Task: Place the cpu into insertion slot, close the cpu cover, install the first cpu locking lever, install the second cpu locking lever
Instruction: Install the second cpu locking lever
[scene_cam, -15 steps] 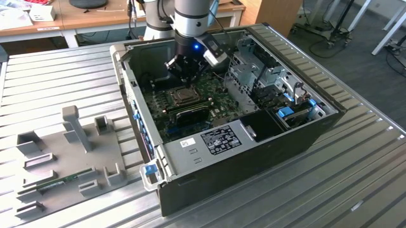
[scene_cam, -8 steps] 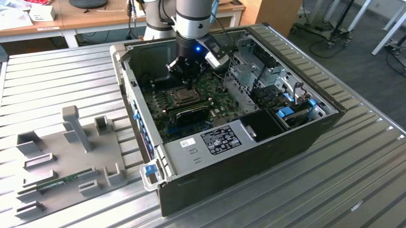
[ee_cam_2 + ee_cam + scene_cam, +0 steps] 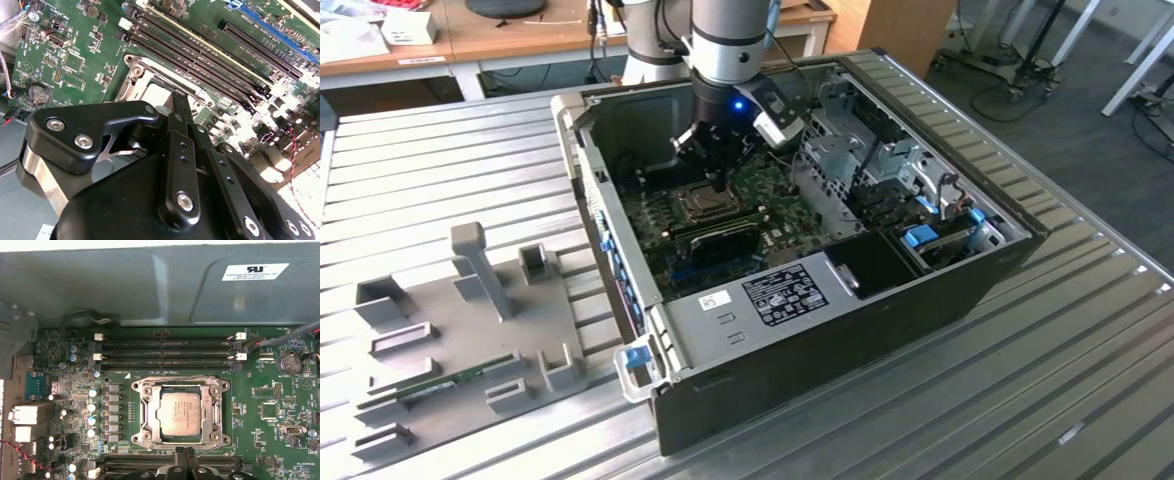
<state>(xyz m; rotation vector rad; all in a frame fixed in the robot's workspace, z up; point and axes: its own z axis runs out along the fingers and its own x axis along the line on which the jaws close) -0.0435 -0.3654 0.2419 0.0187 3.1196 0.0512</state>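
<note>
Two white labels noted: one on the grey case wall [image 3: 150,285] above the board [image 3: 260,440] in the first wrist view, one on the grey metal casing in the exterior view; we do not transcribe the print. We see the cpu [image 3: 180,413] seated flat in the slot [image 3: 145,412], with the cover [image 3: 217,412] lying closed around it, its window framing the chip. Arm [image 3: 727,40] stands near vertical inside the open case, which lies on the slatted counter [image 3: 1067,400]. Pincer [image 3: 720,185] hangs directly over the socket. Its fingers are shut, and it holds nothing.
</note>
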